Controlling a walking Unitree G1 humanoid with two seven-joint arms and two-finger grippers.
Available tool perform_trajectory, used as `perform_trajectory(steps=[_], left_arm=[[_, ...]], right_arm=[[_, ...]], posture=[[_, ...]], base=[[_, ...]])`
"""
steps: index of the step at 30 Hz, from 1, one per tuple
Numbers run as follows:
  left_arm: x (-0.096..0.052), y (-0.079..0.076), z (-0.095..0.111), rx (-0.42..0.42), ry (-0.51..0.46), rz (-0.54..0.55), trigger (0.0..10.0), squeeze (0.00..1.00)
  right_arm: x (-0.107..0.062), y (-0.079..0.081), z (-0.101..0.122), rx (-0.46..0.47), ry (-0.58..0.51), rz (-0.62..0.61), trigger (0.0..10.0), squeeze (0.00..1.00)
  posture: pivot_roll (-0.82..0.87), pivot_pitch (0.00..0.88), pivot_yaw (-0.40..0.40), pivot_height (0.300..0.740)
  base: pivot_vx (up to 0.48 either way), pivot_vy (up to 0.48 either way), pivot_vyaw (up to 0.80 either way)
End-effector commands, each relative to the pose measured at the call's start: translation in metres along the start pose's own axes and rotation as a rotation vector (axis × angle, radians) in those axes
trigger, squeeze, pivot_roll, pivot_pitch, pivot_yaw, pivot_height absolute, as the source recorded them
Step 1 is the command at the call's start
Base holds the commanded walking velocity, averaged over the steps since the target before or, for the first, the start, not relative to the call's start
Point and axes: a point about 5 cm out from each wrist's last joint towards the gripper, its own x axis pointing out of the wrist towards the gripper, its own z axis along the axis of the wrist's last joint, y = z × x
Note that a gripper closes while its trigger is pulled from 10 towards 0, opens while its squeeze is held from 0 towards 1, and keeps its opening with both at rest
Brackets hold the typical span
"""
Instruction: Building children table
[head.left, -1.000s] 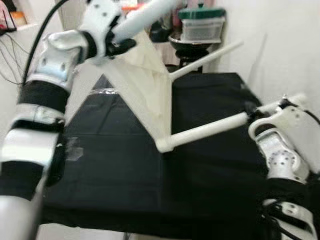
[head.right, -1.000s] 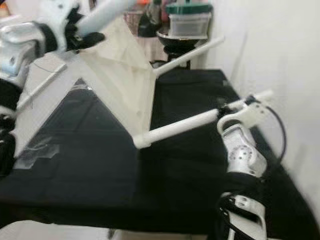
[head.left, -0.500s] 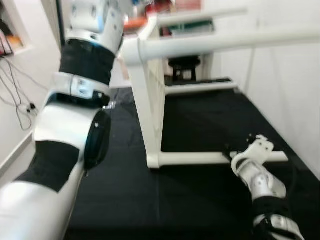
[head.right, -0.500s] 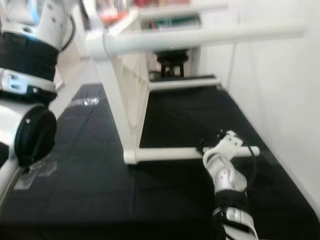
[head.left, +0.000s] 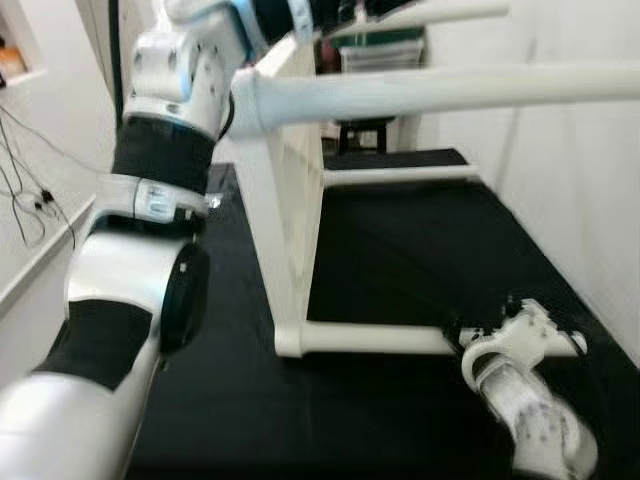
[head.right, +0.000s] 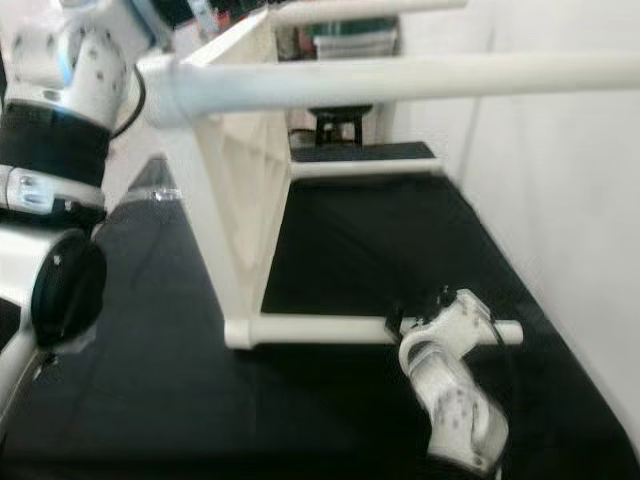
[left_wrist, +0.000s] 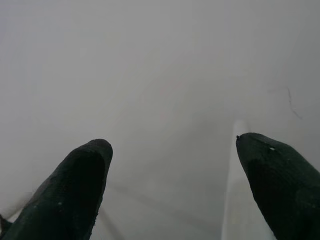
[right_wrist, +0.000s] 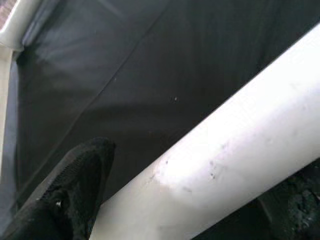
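A white children's table stands on its side on a black-covered surface (head.left: 400, 240). Its top (head.left: 285, 200) is upright and its legs point to the right. My right gripper (head.left: 455, 335) is open around the lower near leg (head.left: 370, 340) close to its free end. In the right wrist view that leg (right_wrist: 225, 150) fills the space between the black fingers (right_wrist: 80, 175). Above it, the upper near leg (head.left: 450, 88) runs across at head height. My left arm (head.left: 170, 110) reaches up behind the tabletop's upper corner. The left gripper (left_wrist: 172, 145) is open, facing a plain white surface.
A white wall (head.left: 580, 200) runs close along the right side of the black surface. A dark stool (head.left: 362, 130) and a lidded container stand beyond the far end. Cables (head.left: 20, 200) lie by the left wall, with floor on that side.
The table swung from a tilted pose to standing upright on its edge, legs now level. My left arm rose with its upper corner. The right gripper stayed on the lower leg.
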Motion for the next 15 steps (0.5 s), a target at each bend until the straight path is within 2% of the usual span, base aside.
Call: perform_trajectory(steps=[1,2,3,4,7,8,11,12,13,14,15], left_arm=[[-0.005,-0.003,0.002,-0.004,-0.001,-0.042,10.0,1.00],[-0.005,-0.003,0.002,-0.004,-0.001,-0.042,10.0,1.00],[-0.010,-0.006,-0.001,-0.014,-0.001,-0.074,10.0,1.00],[-0.016,-0.011,-0.004,-0.024,0.002,-0.115,10.0,0.00],[-0.016,-0.011,-0.004,-0.024,0.002,-0.115,10.0,0.00],[-0.020,-0.013,-0.006,-0.023,0.005,-0.139,10.0,0.00],[-0.020,-0.013,-0.006,-0.023,0.005,-0.139,10.0,0.00],[-0.022,-0.015,-0.007,-0.025,0.006,-0.157,10.0,0.00],[-0.022,-0.015,-0.007,-0.025,0.006,-0.157,10.0,0.00],[-0.024,-0.016,-0.007,-0.025,0.008,-0.164,10.0,0.00],[-0.024,-0.016,-0.007,-0.025,0.008,-0.164,10.0,0.00]], right_arm=[[-0.005,-0.013,-0.037,0.061,0.190,-0.023,10.0,1.00],[-0.005,-0.013,-0.037,0.061,0.190,-0.023,10.0,1.00],[-0.015,-0.008,-0.034,0.143,0.156,0.074,10.0,0.90],[-0.027,-0.005,-0.030,0.200,0.142,0.208,10.0,0.02],[-0.027,-0.005,-0.030,0.200,0.142,0.208,10.0,0.02],[-0.035,-0.005,-0.027,0.229,0.139,0.301,10.0,0.00],[-0.035,-0.005,-0.027,0.229,0.139,0.301,10.0,0.00],[-0.044,-0.003,-0.026,0.251,0.140,0.390,10.0,0.00],[-0.044,-0.003,-0.026,0.251,0.140,0.390,10.0,0.00],[-0.059,0.000,-0.031,0.236,0.176,0.495,10.0,0.00],[-0.059,0.000,-0.031,0.236,0.176,0.495,10.0,0.00]], posture=[[-0.03,0.000,0.036,0.740],[-0.03,0.000,0.036,0.740],[-0.04,0.000,0.036,0.740],[-0.05,0.000,0.033,0.740],[-0.05,0.000,0.033,0.740],[-0.05,0.000,0.033,0.740],[-0.05,0.000,0.033,0.740],[-0.05,0.000,0.029,0.740],[-0.05,0.000,0.029,0.740],[-0.05,0.000,0.025,0.740],[-0.05,0.000,0.025,0.740]], base=[[0.000,0.000,0.00],[0.000,0.000,0.00],[0.000,0.000,0.00],[0.000,0.000,0.00],[0.000,0.000,0.00],[0.000,0.000,0.00],[0.000,0.000,0.00],[0.000,0.000,0.00],[0.000,0.000,0.00],[0.000,0.000,0.00],[0.000,0.000,0.00]])
